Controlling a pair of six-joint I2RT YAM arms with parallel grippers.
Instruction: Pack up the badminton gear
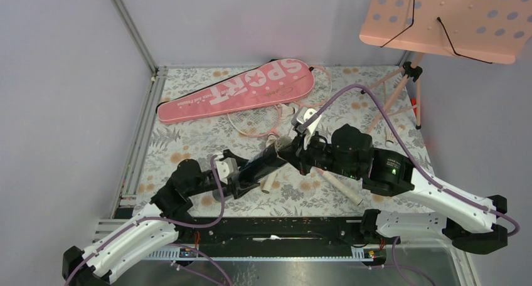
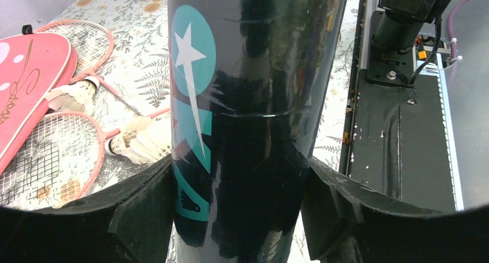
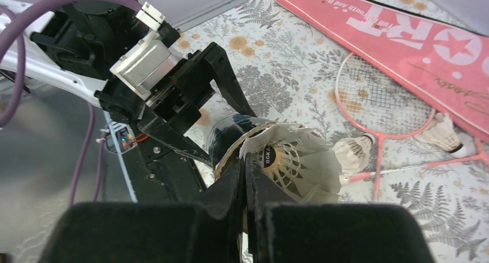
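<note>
The left gripper (image 2: 242,217) stands fairly wide, its two black fingers (image 2: 144,211) pressed against either side of the black tube (image 2: 254,101), which fills the middle of the left wrist view and carries a teal star print. From above, the tube runs aslant through the centre of the frame, lower left to upper right, with the left gripper clamped round its lower part. At the tube's upper end sits the right gripper (image 3: 247,176), closed tight, its fingertips pinched on the edge of the feather skirt of a white shuttlecock (image 3: 288,159). That shuttlecock lies right at the tube's open mouth in the lower centre of the right wrist view; how far in it sits cannot be told. The pink "SPORT" bag (image 1: 244,88) lies flat on the flowered table cover (image 1: 188,135) in the upper middle of the overhead view. Two pink-framed rackets (image 1: 263,120) lie just below the bag, their heads partly under its edge. Loose shuttlecocks (image 3: 354,150) rest on and beside the racket strings at the right of the right wrist view. A pink perforated music stand (image 1: 452,16) fills the upper right corner of the overhead view.
</note>
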